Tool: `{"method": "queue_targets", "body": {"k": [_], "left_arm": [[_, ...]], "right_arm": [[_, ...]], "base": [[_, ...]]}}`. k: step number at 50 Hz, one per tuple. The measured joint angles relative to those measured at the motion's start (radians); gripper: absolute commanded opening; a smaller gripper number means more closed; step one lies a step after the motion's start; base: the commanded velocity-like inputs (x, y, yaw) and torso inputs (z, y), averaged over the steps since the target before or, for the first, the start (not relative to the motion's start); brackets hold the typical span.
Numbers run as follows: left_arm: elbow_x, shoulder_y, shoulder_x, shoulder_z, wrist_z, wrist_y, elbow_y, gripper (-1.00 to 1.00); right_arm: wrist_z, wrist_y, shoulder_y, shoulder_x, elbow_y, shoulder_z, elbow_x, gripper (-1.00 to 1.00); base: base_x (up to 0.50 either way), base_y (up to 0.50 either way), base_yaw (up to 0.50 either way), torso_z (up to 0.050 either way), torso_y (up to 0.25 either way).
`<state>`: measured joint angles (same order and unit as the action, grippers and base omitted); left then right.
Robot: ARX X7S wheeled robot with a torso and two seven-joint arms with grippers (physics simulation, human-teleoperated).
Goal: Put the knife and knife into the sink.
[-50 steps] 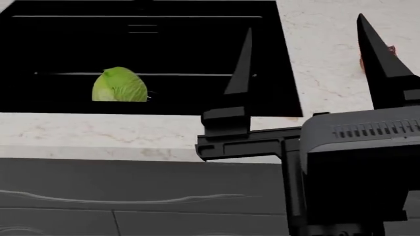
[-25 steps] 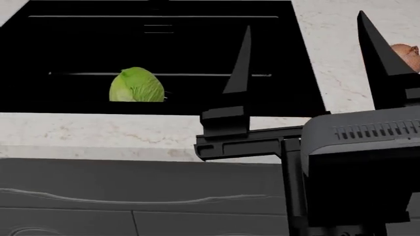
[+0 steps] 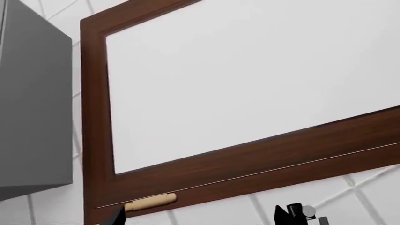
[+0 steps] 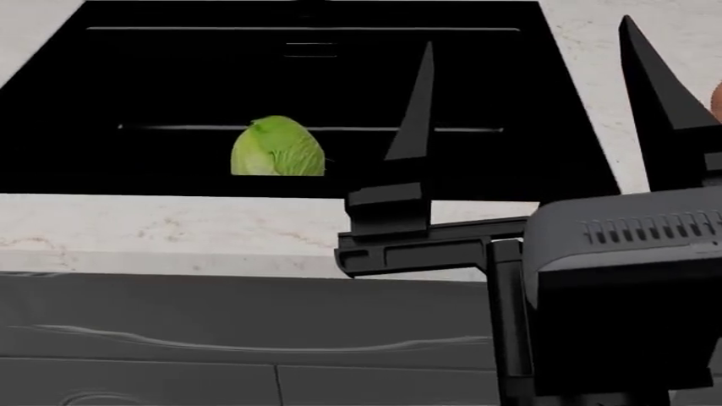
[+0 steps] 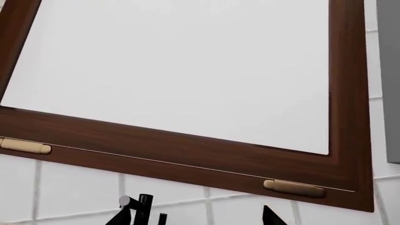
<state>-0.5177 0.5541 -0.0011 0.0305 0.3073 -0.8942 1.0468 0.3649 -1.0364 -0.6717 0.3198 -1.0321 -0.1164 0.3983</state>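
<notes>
Neither knife shows in any view. The sink (image 4: 169, 85) is a large glossy black basin set in the pale marble counter (image 4: 158, 224), filling the upper part of the head view. My right gripper (image 4: 527, 38) stands in front of the sink's right half, fingers pointing up, open and empty. The right wrist view shows its fingertips (image 5: 270, 213) spread wide over a tiled wall. My left gripper (image 3: 198, 216) shows only in the left wrist view, open with nothing between its dark tips.
A green cabbage (image 4: 277, 149) sits in the sink, left of centre. A reddish-brown object (image 4: 716, 100) peeks in at the right edge. Grey cabinet fronts (image 4: 226, 330) lie below the counter. A black faucet (image 5: 142, 206) and a brown-framed window (image 5: 187, 70) face the wrist cameras.
The sink and cabbage have slid rightwards in the head view. The right gripper holds the same place in the frame and stays open.
</notes>
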Motion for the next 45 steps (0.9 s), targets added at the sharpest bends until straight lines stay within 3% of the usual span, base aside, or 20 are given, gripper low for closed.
{"method": "queue_targets", "body": {"k": [45], "left_arm": [[0.027,-0.003,0.000,-0.004,-0.015,0.006,0.000,1.00]], "right_arm": [[0.098,0.032,-0.009,0.058,0.001,-0.003,0.118,1.00]], "base": [[0.00,0.24,0.00,0.000,0.000]]}}
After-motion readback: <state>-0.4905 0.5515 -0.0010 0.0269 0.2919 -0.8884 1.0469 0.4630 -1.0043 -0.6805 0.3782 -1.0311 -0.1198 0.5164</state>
